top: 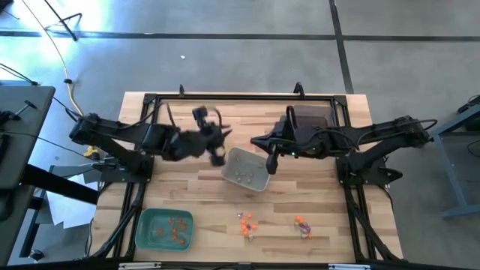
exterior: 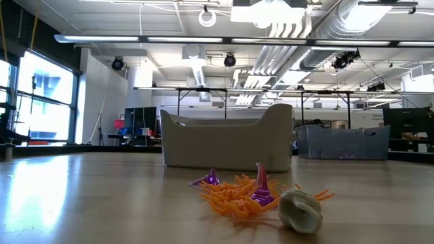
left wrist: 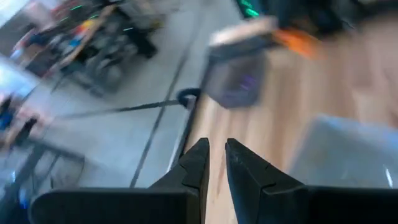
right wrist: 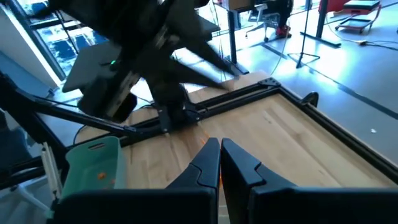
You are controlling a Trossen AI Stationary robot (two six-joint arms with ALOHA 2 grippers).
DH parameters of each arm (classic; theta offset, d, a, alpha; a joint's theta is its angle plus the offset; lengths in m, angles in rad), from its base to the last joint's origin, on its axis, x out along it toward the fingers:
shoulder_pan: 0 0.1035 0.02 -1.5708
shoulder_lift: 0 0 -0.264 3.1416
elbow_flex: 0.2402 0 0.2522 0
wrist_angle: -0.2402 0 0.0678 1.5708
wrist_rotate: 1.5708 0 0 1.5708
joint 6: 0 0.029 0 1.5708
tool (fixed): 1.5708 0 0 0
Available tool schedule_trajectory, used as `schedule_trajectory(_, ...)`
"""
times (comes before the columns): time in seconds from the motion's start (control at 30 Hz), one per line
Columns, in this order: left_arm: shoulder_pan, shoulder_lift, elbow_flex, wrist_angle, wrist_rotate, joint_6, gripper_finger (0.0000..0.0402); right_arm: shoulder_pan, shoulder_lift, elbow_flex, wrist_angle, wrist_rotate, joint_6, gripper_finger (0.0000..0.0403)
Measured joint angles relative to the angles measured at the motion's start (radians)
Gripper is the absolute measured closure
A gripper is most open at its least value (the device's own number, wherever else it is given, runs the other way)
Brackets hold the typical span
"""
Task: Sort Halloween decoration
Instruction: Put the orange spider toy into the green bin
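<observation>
The Halloween decoration is tiny trinkets. An orange and purple heap [top: 247, 223] [exterior: 237, 193] with a pale one [exterior: 300, 210] lies near the table's front, and a second small heap [top: 302, 225] lies to its right. My left gripper [top: 217, 154] [left wrist: 216, 152] hovers at the left rim of the grey tray [top: 246, 170], open by a narrow gap and empty. My right gripper [top: 271, 161] [right wrist: 219, 155] is above the tray's right rim, shut, with a bit of an orange trinket [right wrist: 203, 143] showing at its fingers. My right gripper pinches a small orange trinket between its two fingers; only slivers of orange [right wrist: 219, 177] show in the gap and at one fingertip. Which part it has cannot be told. The trinket is lifted clear of the table.
The grey tray holds several pale trinkets. A green tray [top: 166, 229] with orange trinkets stands at the front left. A dark tray [top: 311, 120] stands at the back, under my right arm. A black frame [top: 240, 97] runs along the table's edges.
</observation>
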Motion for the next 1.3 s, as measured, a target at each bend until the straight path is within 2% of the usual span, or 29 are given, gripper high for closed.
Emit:
schedule_trajectory(0.07,0.031,0.0,0.0,0.069,-0.002,-0.081,0.0362,-0.007,0.0,0.0,0.0,0.0,-0.006,0.0403)
schedule_trajectory(0.17,0.059,0.0,0.0,0.166,0.093,-0.189,0.0362,-0.013,0.0,0.0,0.002,0.0,-0.007,0.0403)
schedule_trajectory(0.3,0.052,0.0,0.0,0.256,0.218,-0.169,0.0362,-0.013,0.0,0.0,0.001,-0.001,-0.048,0.0403)
schedule_trajectory(0.5,0.025,0.0,0.0,0.262,0.221,-0.155,0.0351,-0.015,-0.007,0.0,-0.022,-0.001,-0.086,0.0403)
schedule_trajectory(0.67,0.028,0.0,0.0,0.24,0.279,-0.249,0.0309,-0.017,-0.011,0.0,-0.02,-0.001,-0.093,0.0403)
schedule_trajectory(0.97,0.035,0.0,0.0,0.235,0.302,-0.254,0.0237,-0.017,-0.015,0.0,0.009,-0.004,-0.101,0.0403)
schedule_trajectory(1.3,0.035,0.0,0.0,0.253,0.302,-0.254,0.0218,-0.016,-0.015,0.0,0.151,-0.019,-0.17,0.0403)
